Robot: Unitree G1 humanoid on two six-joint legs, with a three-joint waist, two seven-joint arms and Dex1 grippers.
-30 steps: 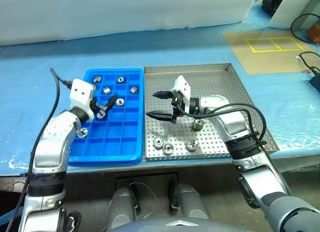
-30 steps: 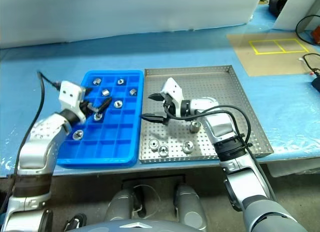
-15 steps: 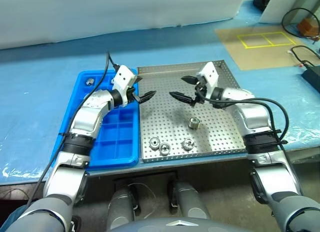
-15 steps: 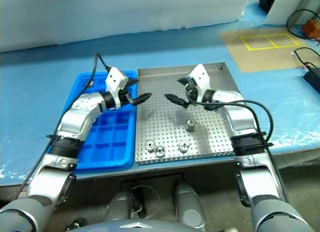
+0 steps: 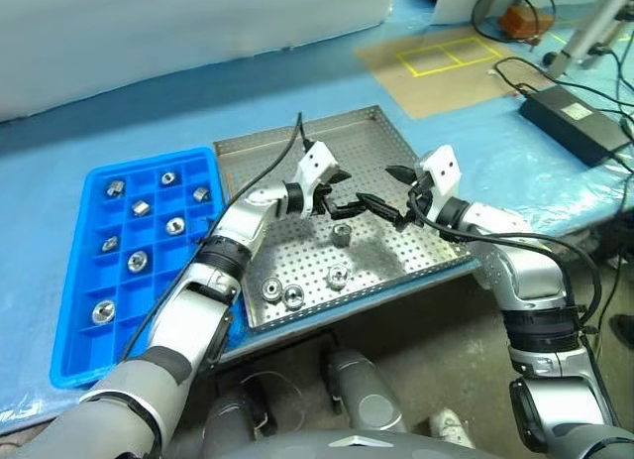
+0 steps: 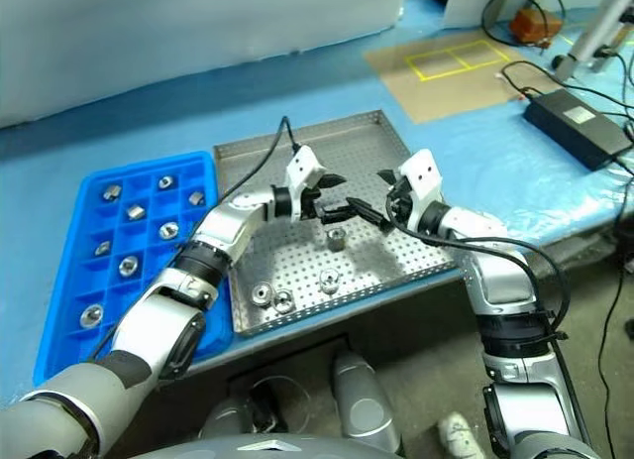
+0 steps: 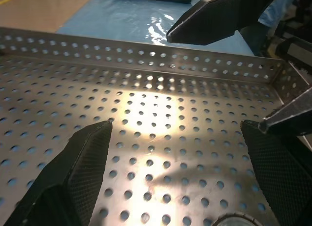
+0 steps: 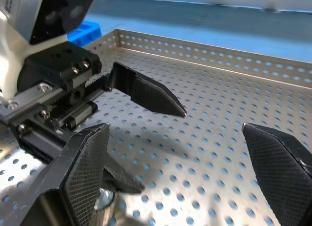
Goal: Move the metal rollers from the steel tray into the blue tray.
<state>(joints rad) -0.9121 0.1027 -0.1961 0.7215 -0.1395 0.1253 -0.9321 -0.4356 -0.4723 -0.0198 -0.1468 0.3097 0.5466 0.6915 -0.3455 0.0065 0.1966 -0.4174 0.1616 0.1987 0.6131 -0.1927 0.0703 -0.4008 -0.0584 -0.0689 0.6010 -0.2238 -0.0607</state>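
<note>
On the blue-covered bench (image 5: 59, 132), going from left to right, the blue tray (image 5: 77, 320) comes first, with eight metal rollers (image 5: 138, 262) already sitting one to a compartment, apart from each other. Just beside it lies the steel tray (image 5: 297, 147), where four rollers are left: a pair (image 5: 280, 293) touching or nearly so near the front rim, a single one (image 5: 337, 276) a little further right, and an upright roller (image 5: 341, 234) standing on end, hole upward, near the tray's middle. That upright one decides the next grasp. The left pincer (image 5: 349, 193) hovers over the tray with its jaws wide apart and nothing between them, pointing towards the robot's right; the roller sits just below and slightly short of its tips, and its rim shows between the fingers in the left wrist view. The right pincer (image 5: 392, 197), equally wide and empty, faces the left one almost tip to tip, slightly further from the roller. I judge the left the nearer.
</note>
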